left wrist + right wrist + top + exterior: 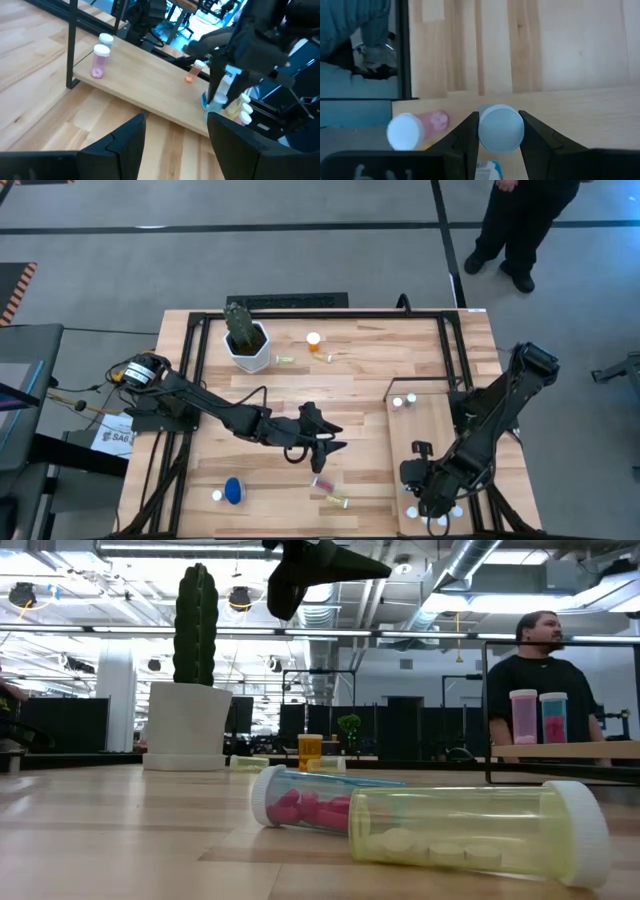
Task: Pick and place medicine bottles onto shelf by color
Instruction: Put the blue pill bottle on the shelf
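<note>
Yellow bottle [480, 832] foremost, pink bottle [305, 808] touching — cactus pot [186, 726] (white) beyond.

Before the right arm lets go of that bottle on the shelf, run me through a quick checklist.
1. Right end effector shut on the white-capped bottle: ok.
2. Bottle over the shelf: ok.
3. Bottle base resting on the shelf: cannot tell.
4. Clear of the neighbouring pink bottle: ok, a gap shows.
5. Left end effector open, empty, off the shelf: ok.
6. Colour match with neighbours: cannot tell.
</note>
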Available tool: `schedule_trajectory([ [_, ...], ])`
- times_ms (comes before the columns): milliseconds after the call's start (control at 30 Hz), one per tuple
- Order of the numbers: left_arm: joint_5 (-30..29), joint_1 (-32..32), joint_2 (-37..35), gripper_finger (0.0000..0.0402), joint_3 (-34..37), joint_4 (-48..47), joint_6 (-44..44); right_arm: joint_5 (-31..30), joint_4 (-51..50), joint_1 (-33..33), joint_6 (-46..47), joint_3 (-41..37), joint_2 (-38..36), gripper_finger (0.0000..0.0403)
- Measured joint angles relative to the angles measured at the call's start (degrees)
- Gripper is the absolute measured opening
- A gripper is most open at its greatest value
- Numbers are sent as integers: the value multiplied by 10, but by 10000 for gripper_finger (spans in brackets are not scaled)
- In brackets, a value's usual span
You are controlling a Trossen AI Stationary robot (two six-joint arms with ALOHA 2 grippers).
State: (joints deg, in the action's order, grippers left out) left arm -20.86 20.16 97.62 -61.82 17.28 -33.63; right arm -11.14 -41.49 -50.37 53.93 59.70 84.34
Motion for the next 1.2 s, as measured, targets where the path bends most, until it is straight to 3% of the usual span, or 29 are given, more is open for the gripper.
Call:
schedule_trajectory([
  [733,0,12,0,201,0,0,1,7,17,-21,52,0,13,137],
  [1200,-10,12,0,201,0,-1,2,5,10,-21,16,0,13,136],
])
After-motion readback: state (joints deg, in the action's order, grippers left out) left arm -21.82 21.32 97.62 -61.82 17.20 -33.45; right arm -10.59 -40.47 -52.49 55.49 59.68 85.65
